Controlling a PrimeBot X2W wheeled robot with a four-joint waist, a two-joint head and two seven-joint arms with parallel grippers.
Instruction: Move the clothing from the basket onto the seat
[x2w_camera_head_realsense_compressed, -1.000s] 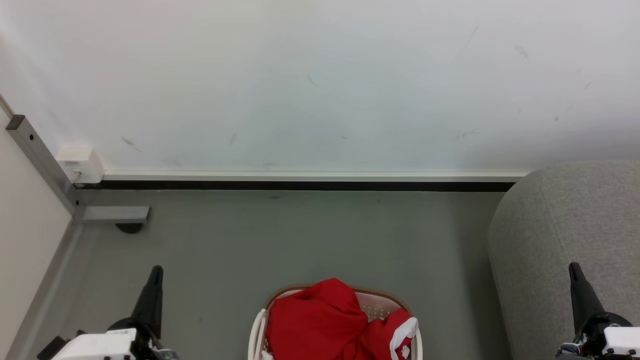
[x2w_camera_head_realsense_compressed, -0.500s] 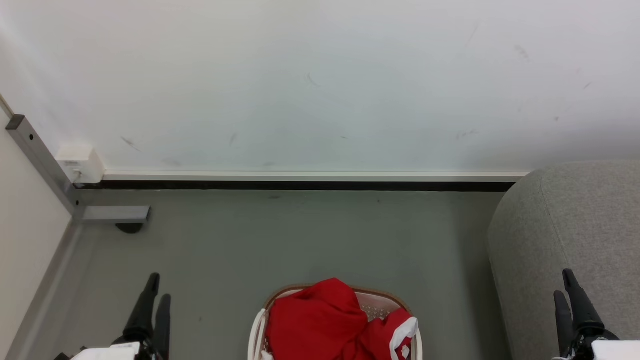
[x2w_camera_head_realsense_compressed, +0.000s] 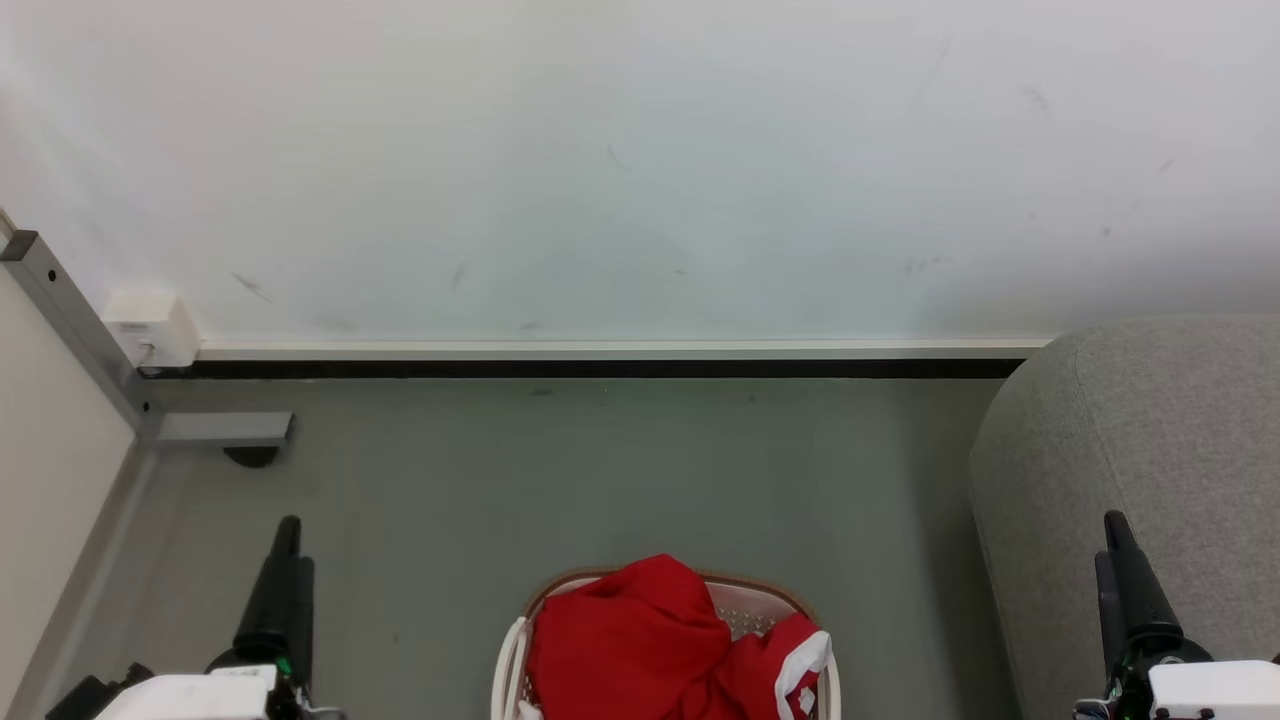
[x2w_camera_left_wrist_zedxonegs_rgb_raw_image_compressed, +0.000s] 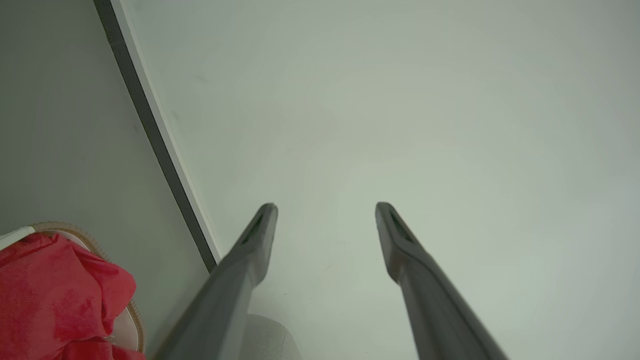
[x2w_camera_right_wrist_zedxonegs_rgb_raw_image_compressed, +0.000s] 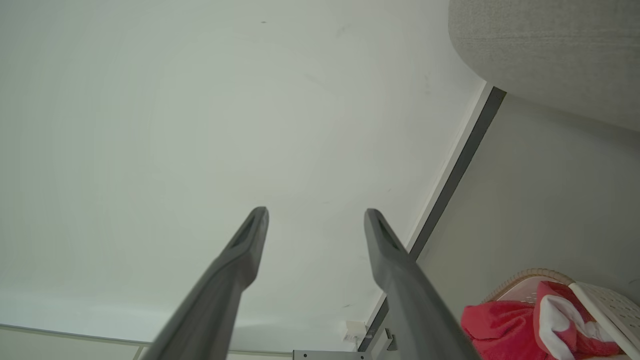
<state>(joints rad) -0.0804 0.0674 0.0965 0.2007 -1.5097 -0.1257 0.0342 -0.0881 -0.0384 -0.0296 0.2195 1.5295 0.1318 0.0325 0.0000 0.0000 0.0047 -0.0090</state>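
The left claw (x2w_camera_left_wrist_zedxonegs_rgb_raw_image_compressed: 325, 210) and right claw (x2w_camera_right_wrist_zedxonegs_rgb_raw_image_compressed: 315, 212) gape wide, empty, flanking the cream-white perforated plastic basket (x2w_camera_head_realsense_compressed: 507, 660). Best is lowering one into the bright red fabric clothing (x2w_camera_head_realsense_compressed: 630, 640) heaped inside, pinching a thick fold.

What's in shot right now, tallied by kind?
Tools: 2 (left tool, right tool, both open)
Basket: 1
Red clothing pile in the basket: 1; the number of garments cannot be told
Sofa: 1
Wall box: 1
Total: 6
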